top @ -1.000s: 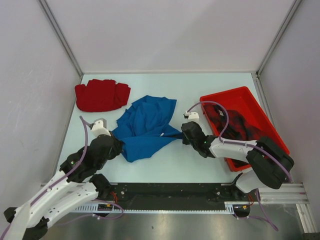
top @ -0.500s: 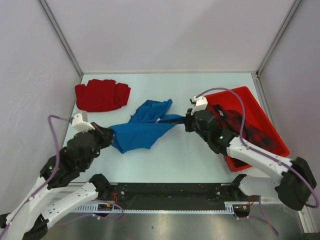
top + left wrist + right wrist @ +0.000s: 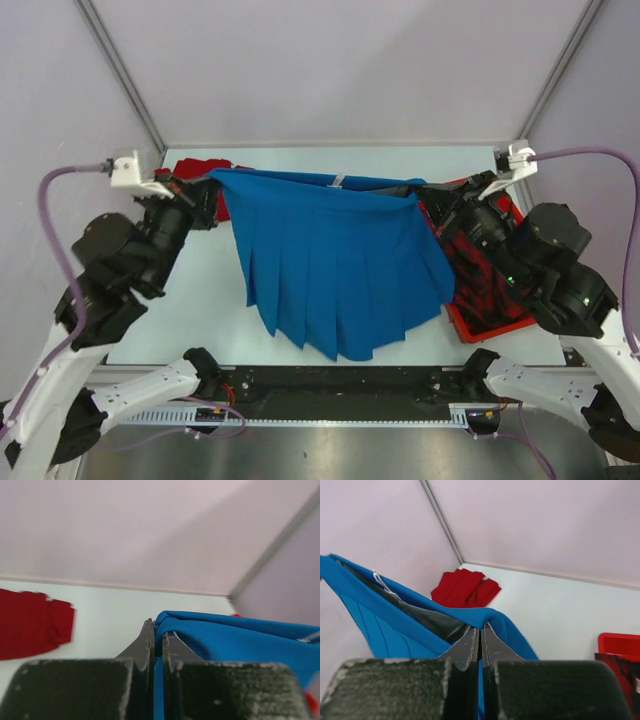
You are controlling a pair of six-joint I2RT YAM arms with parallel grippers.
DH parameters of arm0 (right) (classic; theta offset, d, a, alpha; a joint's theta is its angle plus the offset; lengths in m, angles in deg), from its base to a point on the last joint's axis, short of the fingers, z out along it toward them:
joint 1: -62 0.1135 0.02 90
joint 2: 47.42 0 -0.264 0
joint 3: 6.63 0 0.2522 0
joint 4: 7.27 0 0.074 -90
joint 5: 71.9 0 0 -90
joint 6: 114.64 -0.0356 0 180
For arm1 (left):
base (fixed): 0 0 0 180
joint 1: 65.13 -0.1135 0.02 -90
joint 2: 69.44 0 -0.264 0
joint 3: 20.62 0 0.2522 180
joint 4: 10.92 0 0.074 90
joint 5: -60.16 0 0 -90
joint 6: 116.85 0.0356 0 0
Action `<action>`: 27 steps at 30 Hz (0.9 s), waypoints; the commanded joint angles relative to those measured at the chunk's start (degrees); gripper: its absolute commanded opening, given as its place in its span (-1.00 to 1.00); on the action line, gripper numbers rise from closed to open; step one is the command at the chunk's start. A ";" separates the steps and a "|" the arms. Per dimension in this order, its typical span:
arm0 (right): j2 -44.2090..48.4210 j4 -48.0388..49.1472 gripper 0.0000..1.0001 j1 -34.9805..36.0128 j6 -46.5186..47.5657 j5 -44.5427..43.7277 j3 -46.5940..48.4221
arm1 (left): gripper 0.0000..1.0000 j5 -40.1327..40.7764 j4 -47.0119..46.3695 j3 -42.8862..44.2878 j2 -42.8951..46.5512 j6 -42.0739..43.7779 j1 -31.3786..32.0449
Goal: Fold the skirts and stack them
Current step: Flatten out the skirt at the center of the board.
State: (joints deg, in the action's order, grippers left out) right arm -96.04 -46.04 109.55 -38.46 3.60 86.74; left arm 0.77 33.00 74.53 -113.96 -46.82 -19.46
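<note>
— What did you hold?
— My left pincer (image 3: 155,630) and right pincer (image 3: 481,631) each pinched the waistband of the blue skirt (image 3: 340,270); its pleated cloth hung spread above the tabletop (image 3: 200,300).
— Farther back?
— The red skirt (image 3: 465,587), folded, far left.

The 2 arms are held high and well apart. The left tool (image 3: 208,186) and right tool (image 3: 427,192) are each pinched closed on the top edge of the blue skirt (image 3: 335,265).

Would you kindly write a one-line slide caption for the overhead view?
Left gripper and right gripper hold the blue skirt by its waistband, stretched wide between them.
</note>
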 commanded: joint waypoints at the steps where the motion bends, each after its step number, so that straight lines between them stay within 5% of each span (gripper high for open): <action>1: -4.02 -5.40 -1.00 -1.67 4.59 -8.43 3.53 | -0.99 21.12 -6.05 1.95 -4.52 14.14 -1.11; 5: -12.00 -4.52 -1.00 -8.58 5.13 -6.01 5.63 | -0.99 14.51 -10.38 1.23 -12.15 16.63 -6.71; 8: -18.69 -0.23 -1.00 -16.84 4.60 4.96 7.30 | -0.99 1.07 -8.54 5.61 -20.92 12.41 -19.45; 10: -22.46 1.28 -1.00 -19.41 5.47 8.42 13.17 | -0.99 -3.78 -7.48 14.18 -26.30 14.15 -25.53; 15: -35.83 -5.72 -1.00 -21.36 8.28 12.03 34.51 | -0.99 -7.76 -5.73 34.58 -38.27 25.13 -29.49; 17: -36.99 -6.80 -1.00 -21.18 8.46 12.13 35.61 | -0.99 -8.99 -4.40 37.70 -39.69 26.46 -30.90; 20: -32.88 -4.62 -1.00 -21.44 8.11 10.82 28.08 | -0.99 -9.33 -7.20 30.97 -36.27 27.53 -31.17; 22: -29.09 -2.41 -1.00 -21.27 6.71 10.02 17.11 | -0.89 -9.87 -12.28 16.40 -29.89 24.99 -30.91; 27: -14.52 -4.05 -0.91 -18.65 0.47 4.68 -7.16 | -0.77 -11.91 -19.33 -24.40 -12.56 3.48 -28.55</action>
State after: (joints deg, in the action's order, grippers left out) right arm -119.95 -45.19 90.39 -34.26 17.83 91.97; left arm -18.05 19.62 74.02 -136.51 -30.05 -47.74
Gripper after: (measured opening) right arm 0.043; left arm 0.113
